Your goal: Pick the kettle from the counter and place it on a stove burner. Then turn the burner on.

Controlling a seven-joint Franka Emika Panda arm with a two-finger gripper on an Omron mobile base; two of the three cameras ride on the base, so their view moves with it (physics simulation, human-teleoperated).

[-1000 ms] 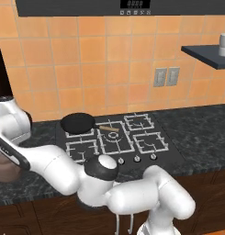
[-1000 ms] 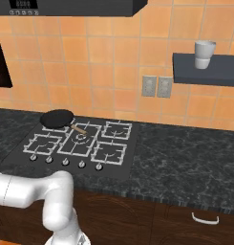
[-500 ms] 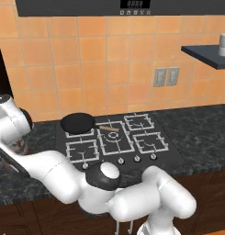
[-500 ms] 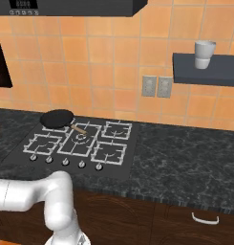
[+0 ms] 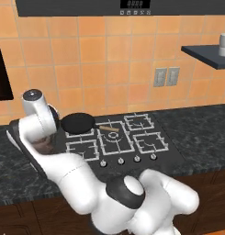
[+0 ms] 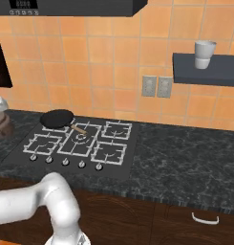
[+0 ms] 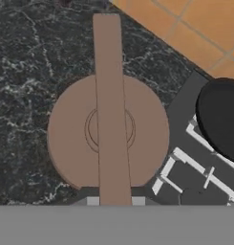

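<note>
The brown kettle (image 7: 70, 139) lies straight below the hand, seen from above, with its round lid ring in the middle. Its flat arched handle (image 7: 109, 72) runs up the hand view, and my gripper (image 7: 115, 201) is shut on the handle's near end. In the left base view the kettle (image 5: 42, 145) shows partly under my white wrist (image 5: 36, 108), at the left edge of the stove (image 5: 173, 153). It sits at the far left of the right base view as well, kettle (image 6: 2, 129) over the dark marbled counter (image 6: 185, 158).
A black frying pan (image 5: 78, 123) with a wooden handle occupies the back left burner, close to the right of the kettle. Several knobs (image 6: 66, 161) line the stove's front edge. A wall shelf (image 6: 204, 72) holds a cup (image 6: 204, 53).
The gripper has closed on the kettle's handle. The arm has swung right and up, carrying the kettle from the far left towards the stove's left edge.
</note>
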